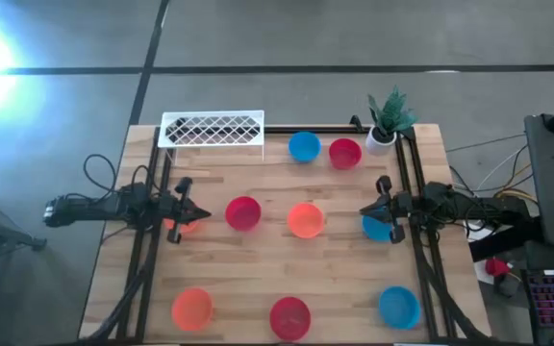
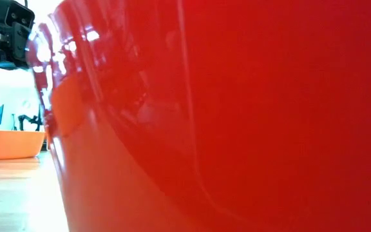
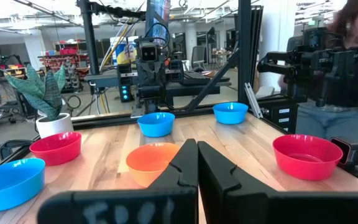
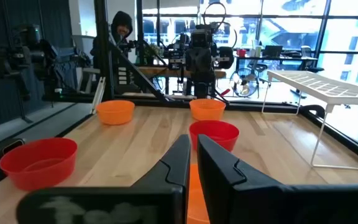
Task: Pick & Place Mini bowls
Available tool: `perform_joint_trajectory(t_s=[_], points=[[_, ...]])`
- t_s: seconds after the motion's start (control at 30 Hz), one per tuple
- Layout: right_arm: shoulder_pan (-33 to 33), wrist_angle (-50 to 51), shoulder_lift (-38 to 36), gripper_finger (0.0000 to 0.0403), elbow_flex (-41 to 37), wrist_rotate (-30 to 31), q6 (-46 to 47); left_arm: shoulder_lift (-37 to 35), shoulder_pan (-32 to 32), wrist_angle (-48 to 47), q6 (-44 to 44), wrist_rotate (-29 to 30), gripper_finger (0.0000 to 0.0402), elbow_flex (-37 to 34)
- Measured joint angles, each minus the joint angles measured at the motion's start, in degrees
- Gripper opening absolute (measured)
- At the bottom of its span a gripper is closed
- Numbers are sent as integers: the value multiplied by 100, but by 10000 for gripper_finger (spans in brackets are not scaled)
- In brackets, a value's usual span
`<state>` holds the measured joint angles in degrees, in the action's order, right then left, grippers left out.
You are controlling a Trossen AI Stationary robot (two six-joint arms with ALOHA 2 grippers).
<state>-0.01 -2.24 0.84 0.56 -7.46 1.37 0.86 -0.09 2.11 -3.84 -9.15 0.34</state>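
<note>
nine mini bowls lie spread over the surface [image 1: 258,279], and none is in a tool, so this reads as the pause before a pick. the left tool [image 1: 198,213] sits at the left edge, its fingers pressed together and empty, just above an orange bowl [image 1: 183,225] that peeks out beneath it. the right tool [image 1: 366,211] waits at the right edge with its fingers nearly together, holding nothing, over a blue bowl [image 1: 377,228]. between the two tools lie a red bowl [image 1: 243,212] and an orange bowl [image 1: 305,219]. a blue bowl [image 1: 304,146] and a red bowl [image 1: 344,152] stand at the far side near the white rack [image 1: 212,128] and plant pot [image 1: 381,137]; orange [image 1: 192,308], red [image 1: 289,316] and blue [image 1: 398,306] ones line the near edge. next, i judge, one tool must spread its fingers, drop onto a bowl's rim and close.
</note>
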Motion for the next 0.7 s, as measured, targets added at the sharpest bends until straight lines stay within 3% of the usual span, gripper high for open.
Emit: perform_joint_trajectory(t_s=[0.7], points=[[0, 0, 0, 29, 0, 1, -98, -1, -1, 0, 0, 0, 0, 0]])
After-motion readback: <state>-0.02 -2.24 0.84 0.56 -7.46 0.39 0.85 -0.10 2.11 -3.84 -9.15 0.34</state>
